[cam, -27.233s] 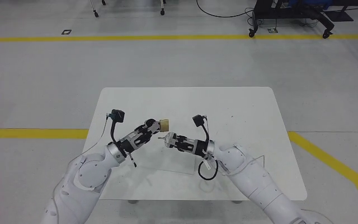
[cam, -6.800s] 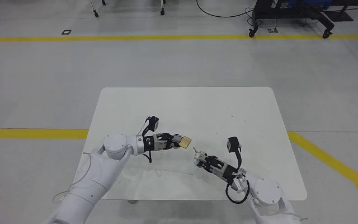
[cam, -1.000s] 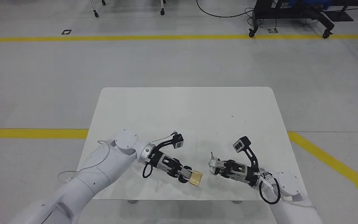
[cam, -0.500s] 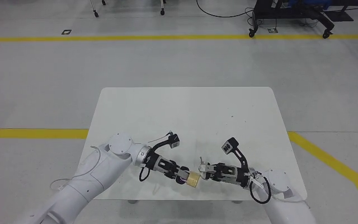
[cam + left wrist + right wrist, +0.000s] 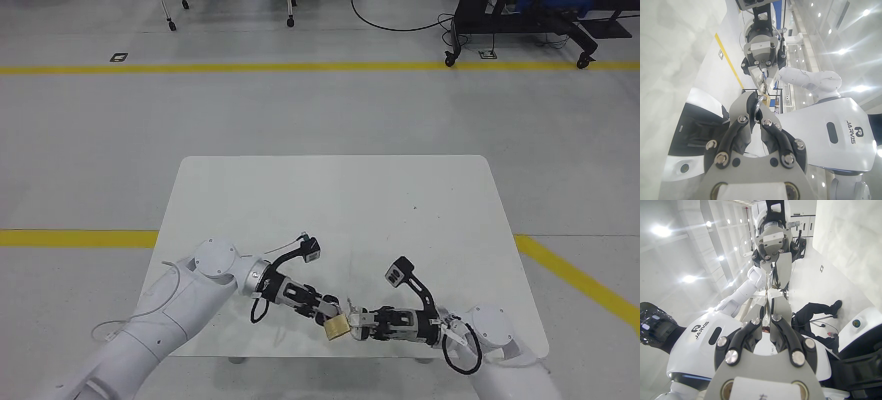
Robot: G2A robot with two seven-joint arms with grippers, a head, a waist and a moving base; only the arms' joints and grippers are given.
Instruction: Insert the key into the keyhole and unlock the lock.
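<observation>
A brass padlock [image 5: 336, 326] hangs just inside the table's front edge, held by its steel shackle [image 5: 757, 106] in my left gripper [image 5: 322, 318], which is shut on it. My right gripper [image 5: 360, 322] faces it from the right, shut on a thin silver key [image 5: 764, 87]. In the left wrist view the key's tip meets the end of the brass body [image 5: 767, 100]. Whether the tip is inside the keyhole is hidden. In the right wrist view the key [image 5: 766, 285] runs edge-on from my right gripper [image 5: 768, 294] toward the left gripper [image 5: 775, 275].
The white table [image 5: 400, 200] lies below both grippers, bare. Both grippers meet over it, just inside its front edge.
Over the last second my right gripper has moved left with the key until it met the padlock. The padlock has shifted slightly left and to the front.
</observation>
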